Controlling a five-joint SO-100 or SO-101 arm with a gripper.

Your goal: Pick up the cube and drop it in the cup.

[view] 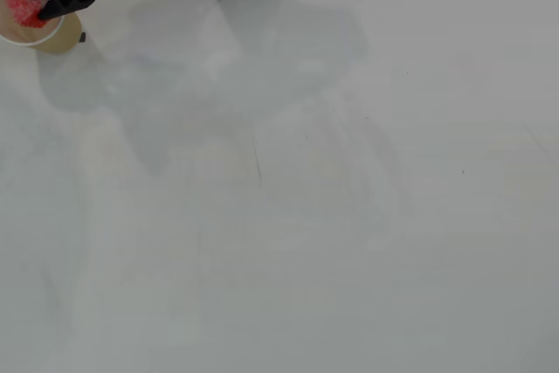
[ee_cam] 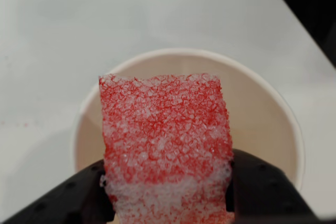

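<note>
Carry step finished, release pending. Claw (ee_cam: 167, 203) clamped on the cube (ee_cam: 165, 150), held above the cup's (ee_cam: 262, 114) open mouth at the surface's (view: 306, 216) far 10 o'clock corner in the overhead view. Next: simply parting the fingers, probably no further travel. Cube's longer side running 6 to 12 o'clock in the wrist view.

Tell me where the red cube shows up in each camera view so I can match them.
Overhead view: the cube sits far top left, partly under the gripper.
Wrist view: it fills the centre and bottom, held between the black fingers.
Shared landmark: the cup beneath it.
</note>
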